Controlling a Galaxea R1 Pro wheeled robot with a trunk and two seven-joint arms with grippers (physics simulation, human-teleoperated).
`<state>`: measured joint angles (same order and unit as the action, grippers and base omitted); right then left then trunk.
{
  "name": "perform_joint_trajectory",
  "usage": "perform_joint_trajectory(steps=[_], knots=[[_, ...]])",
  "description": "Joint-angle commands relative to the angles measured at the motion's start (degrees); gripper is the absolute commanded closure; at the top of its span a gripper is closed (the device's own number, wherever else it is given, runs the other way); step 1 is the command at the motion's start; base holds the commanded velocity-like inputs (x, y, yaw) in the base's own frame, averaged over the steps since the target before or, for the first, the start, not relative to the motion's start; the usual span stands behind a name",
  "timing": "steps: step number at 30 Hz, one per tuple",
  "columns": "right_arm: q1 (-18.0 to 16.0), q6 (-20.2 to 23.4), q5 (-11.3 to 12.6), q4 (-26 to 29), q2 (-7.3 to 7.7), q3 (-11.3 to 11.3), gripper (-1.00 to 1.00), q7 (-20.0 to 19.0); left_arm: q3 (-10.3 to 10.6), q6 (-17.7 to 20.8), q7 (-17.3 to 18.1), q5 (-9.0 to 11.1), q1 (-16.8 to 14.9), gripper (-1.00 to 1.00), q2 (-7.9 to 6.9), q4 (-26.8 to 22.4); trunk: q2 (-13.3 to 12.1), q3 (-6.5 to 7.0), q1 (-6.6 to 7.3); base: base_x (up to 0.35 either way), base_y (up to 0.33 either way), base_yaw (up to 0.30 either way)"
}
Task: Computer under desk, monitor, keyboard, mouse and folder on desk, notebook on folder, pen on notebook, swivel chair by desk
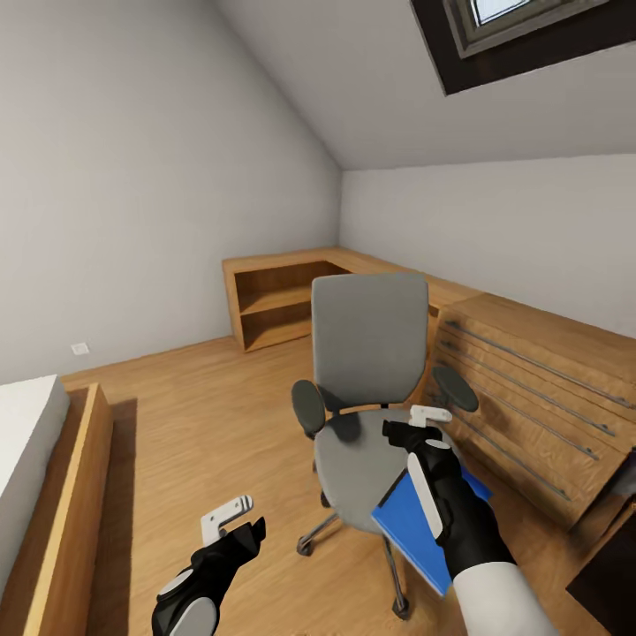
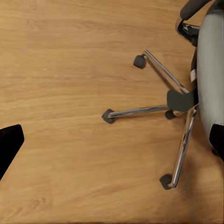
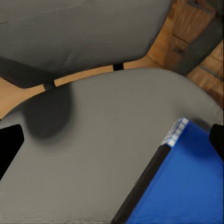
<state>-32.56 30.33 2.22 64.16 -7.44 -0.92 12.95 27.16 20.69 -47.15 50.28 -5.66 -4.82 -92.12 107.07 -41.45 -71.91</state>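
Nearest the camera in the head view, the left gripper (image 1: 231, 521) hangs low over bare wooden floor (image 1: 203, 415), its fingers spread apart and holding nothing; from the left wrist view its dark fingertips (image 2: 9, 144) sit at the frame edges, with the chair's chrome star base (image 2: 179, 105) and casters on the planks beyond. Just ahead and to the right, the right gripper (image 1: 422, 426) reaches out over the seat of the swivel chair (image 1: 367, 353), with its forearm crossing above the folder (image 1: 415, 521). Its fingers look spread, with nothing between them. The blue folder lies on the front right part of the grey seat, its near corner jutting out past the seat edge; in the right wrist view the folder (image 3: 182, 186) shows a dark spine edge and rests flat on the cushion (image 3: 93, 154). Behind the seat rises the chair's grey back, flanked by black armrests. To the right of the chair stands a light wooden drawer chest (image 1: 539, 397), near it but apart. At the left edge a wooden bed frame (image 1: 71, 495) with a white mattress runs along the floor. Farthest off, a low wooden shelf unit (image 1: 283, 305) sits in the corner under the sloping ceiling, and a skylight (image 1: 521, 26) is set in the roof above.
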Motion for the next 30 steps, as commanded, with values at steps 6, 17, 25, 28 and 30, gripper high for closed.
perform_joint_trajectory(steps=[6, 17, 25, 28, 30], knots=[[0.0, 0.2, 0.2, 0.0, -0.03, 0.0, -1.00, 0.2, 0.1, 0.1, -0.4, 0.3, 0.0, -1.00, -0.10, -0.1, 0.0, 0.10, 0.02, -0.223, 0.259, -0.278], [0.0, 0.2, 0.2, 0.0, -0.03, 0.0, -1.00, 0.2, 0.1, 0.1, -0.4, 0.3, 0.0, -1.00, -0.09, -0.1, 0.0, 0.38, 0.02, -0.289, 0.098, -0.278], [0.0, 0.2, 0.2, -0.1, -0.03, 0.0, -1.00, 0.2, 0.1, 0.1, -0.4, 0.3, 0.0, -1.00, -0.09, -0.1, 0.0, 0.59, 0.02, -0.326, -0.026, -0.278], [0.0, 0.2, 0.2, 0.0, -0.03, 0.0, -1.00, 0.2, 0.1, 0.1, -0.4, 0.3, 0.0, -1.00, -0.09, -0.1, 0.0, 0.67, 0.02, -0.331, -0.004, -0.278], [0.0, 0.2, 0.2, 0.0, -0.03, 0.0, -1.00, 0.2, 0.1, 0.1, -0.4, 0.3, 0.0, -1.00, -0.08, -0.1, 0.0, 0.72, 0.02, -0.276, -0.002, -0.278]])
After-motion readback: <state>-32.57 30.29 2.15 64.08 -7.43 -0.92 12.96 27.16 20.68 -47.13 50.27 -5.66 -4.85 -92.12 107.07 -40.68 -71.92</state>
